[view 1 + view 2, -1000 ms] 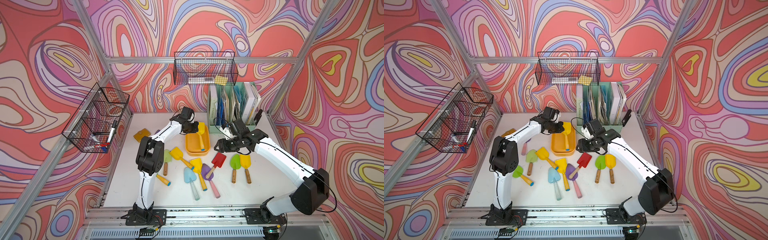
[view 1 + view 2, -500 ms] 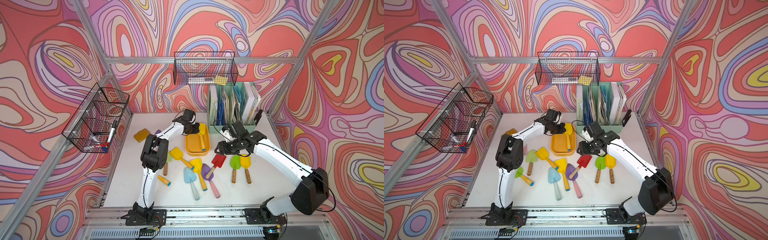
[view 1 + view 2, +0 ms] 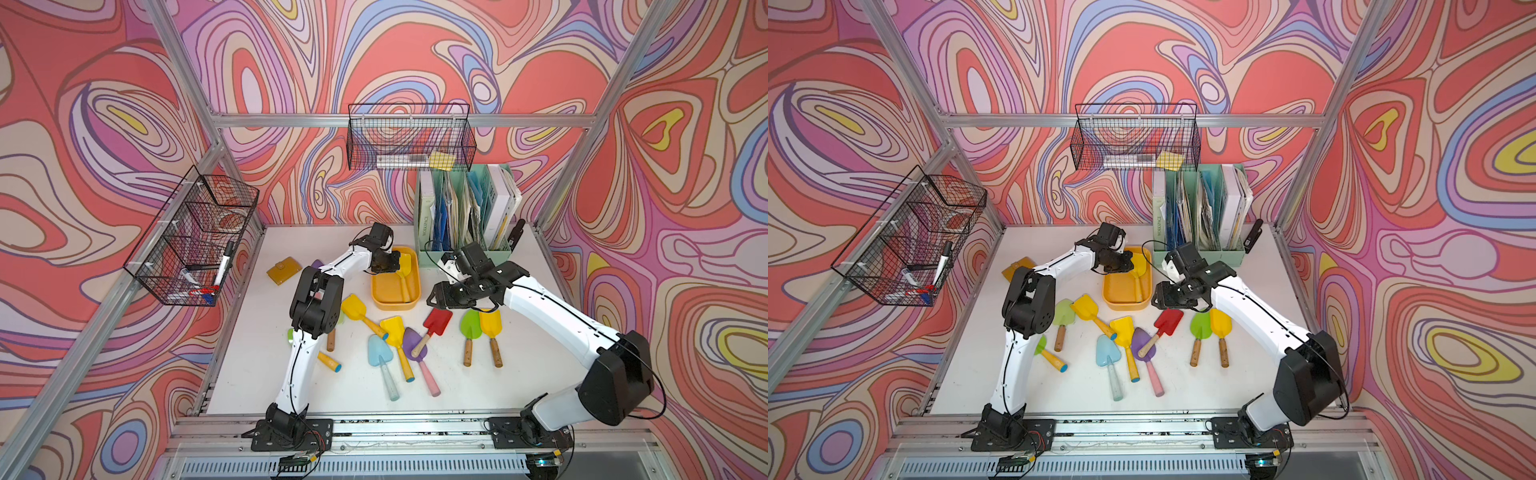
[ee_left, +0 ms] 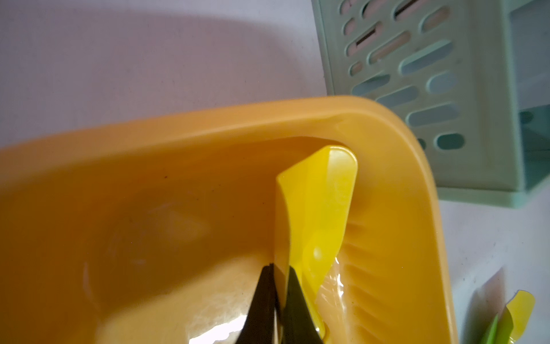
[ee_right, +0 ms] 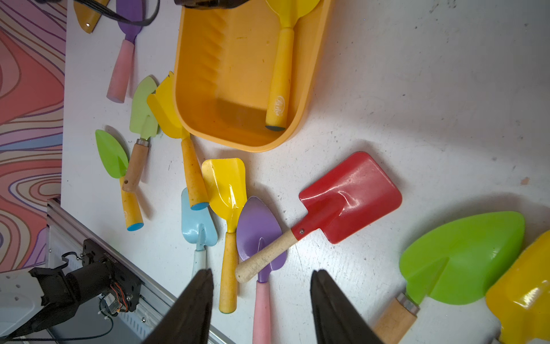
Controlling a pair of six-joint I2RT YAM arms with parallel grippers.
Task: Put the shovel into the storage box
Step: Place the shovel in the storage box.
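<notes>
Left end effector (image 4: 278,269) tight on yellow shovel (image 4: 321,202); binder spine (image 3: 424,208) apparently "WORKSPACE"

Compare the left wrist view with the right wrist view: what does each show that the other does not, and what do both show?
Left wrist only: the left gripper shut on the blade edge of the shovel, and the organizer beyond the box. Right wrist only: the open, empty right gripper, the shovel's whole handle, and the red shovel and purple shovel lying on the table. Both: the box with the shovel inside.
</notes>
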